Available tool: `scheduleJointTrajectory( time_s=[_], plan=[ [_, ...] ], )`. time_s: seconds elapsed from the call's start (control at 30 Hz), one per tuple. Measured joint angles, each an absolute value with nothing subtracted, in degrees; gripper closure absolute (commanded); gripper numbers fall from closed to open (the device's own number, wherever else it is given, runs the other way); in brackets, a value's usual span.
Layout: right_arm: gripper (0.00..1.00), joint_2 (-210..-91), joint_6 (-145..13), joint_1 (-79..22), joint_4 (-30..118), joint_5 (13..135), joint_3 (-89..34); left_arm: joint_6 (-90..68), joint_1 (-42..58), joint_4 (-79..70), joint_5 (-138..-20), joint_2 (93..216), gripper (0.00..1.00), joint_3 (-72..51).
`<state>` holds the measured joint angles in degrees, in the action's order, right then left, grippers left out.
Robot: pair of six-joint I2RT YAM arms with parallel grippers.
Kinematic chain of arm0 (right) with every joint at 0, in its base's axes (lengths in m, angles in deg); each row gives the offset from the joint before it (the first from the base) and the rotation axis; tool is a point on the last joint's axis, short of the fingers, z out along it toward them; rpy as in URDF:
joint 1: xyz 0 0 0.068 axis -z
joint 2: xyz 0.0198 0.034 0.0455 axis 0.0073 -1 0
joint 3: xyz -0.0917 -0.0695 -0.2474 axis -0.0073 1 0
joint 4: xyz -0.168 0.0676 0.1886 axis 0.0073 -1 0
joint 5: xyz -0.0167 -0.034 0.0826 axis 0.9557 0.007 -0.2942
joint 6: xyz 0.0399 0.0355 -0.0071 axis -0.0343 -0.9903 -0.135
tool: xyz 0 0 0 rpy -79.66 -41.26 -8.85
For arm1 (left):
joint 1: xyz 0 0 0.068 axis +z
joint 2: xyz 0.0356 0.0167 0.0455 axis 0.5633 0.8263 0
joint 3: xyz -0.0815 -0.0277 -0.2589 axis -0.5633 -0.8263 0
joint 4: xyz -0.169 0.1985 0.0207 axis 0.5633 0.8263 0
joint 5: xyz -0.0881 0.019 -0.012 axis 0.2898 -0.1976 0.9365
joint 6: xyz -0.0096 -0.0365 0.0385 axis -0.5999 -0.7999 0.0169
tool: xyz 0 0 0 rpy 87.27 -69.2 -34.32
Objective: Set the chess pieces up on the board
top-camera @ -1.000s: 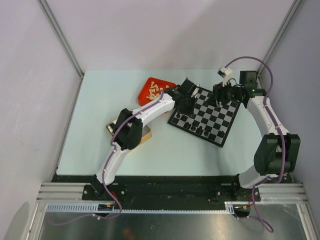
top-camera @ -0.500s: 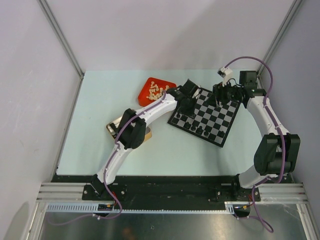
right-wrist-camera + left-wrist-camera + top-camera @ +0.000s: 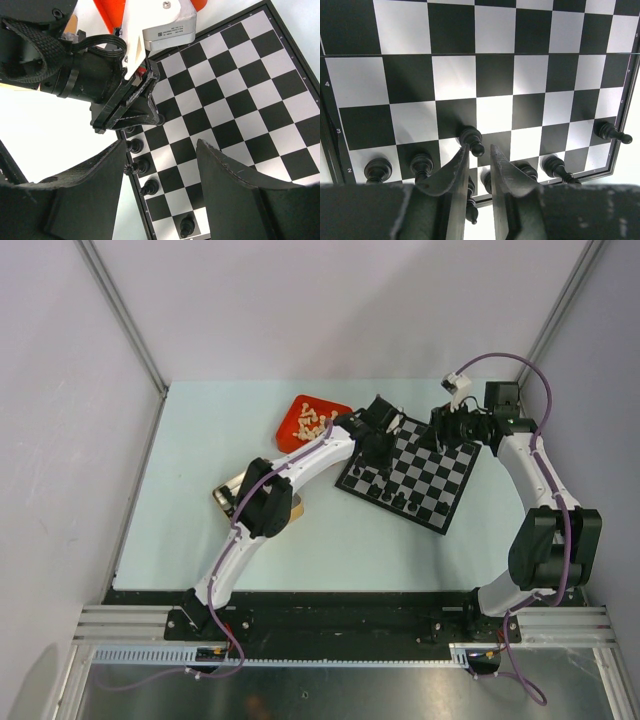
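Observation:
The board (image 3: 425,472) lies right of centre, with black chess pieces (image 3: 398,500) in a row along its near-left edge. My left gripper (image 3: 372,452) hangs low over the board's left corner. In the left wrist view its jaws (image 3: 479,147) stand a narrow gap apart with nothing between them, and a black pawn (image 3: 471,140) stands just past the tips. More black pieces (image 3: 421,164) stand in the row behind. My right gripper (image 3: 442,430) is wide open and empty above the far side of the board (image 3: 240,95). It looks down on the left gripper (image 3: 142,107) and black pieces (image 3: 140,166).
A red tray (image 3: 296,436) with several cream pieces (image 3: 308,421) sits left of the board, by the left arm. A tan wooden object (image 3: 224,495) lies under the left arm's elbow. The enclosure walls stand close at the back and on both sides.
The right gripper has shifted slightly to the right at the board's far edge. The left arm's elbow has moved a little right; its gripper stays over the same corner.

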<state>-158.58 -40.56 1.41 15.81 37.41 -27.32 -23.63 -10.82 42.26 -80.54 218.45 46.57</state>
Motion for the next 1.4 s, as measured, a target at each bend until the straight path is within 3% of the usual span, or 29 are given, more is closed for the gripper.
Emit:
scheduleJointTrajectory(
  time_s=[0.17, 0.37, 0.67, 0.87, 1.1, 1.4],
  plan=[
    [0.36, -158.58, -40.56, 1.41, 16.07, 37.41, -26.9, -23.77, -10.82, 42.31, -80.52, 218.45, 0.68, 46.83],
    [0.36, -158.58, -40.3, 1.41, 16.09, 37.26, -26.86, -24.51, -10.47, 42.61, -80.8, 217.4, 0.55, 47.83],
    [0.36, -158.58, -38.9, 1.39, 15.76, 34.88, -26.82, -24.73, -7.95, 43.05, -84.32, 205.4, 0.21, 47.42],
    [0.35, -158.75, -35.56, 0.78, 13.49, 34.48, -27.08, -22.65, -6.4, 40.86, -90.4, 189.92, 0.0, 38.76],
    [0.36, -163.93, -30.0, -2.87, 8.51, 35.49, -32.61, -21.97, -4.87, 35.73, -95.54, 171.8, 0.0, 15.86],
    [0.36, -171.98, -25.76, -6.87, 1.21, 39.91, -41.0, -23.77, 4.02, 28.91, -96.52, 148.59, 0.0, -16.29]
  ],
)
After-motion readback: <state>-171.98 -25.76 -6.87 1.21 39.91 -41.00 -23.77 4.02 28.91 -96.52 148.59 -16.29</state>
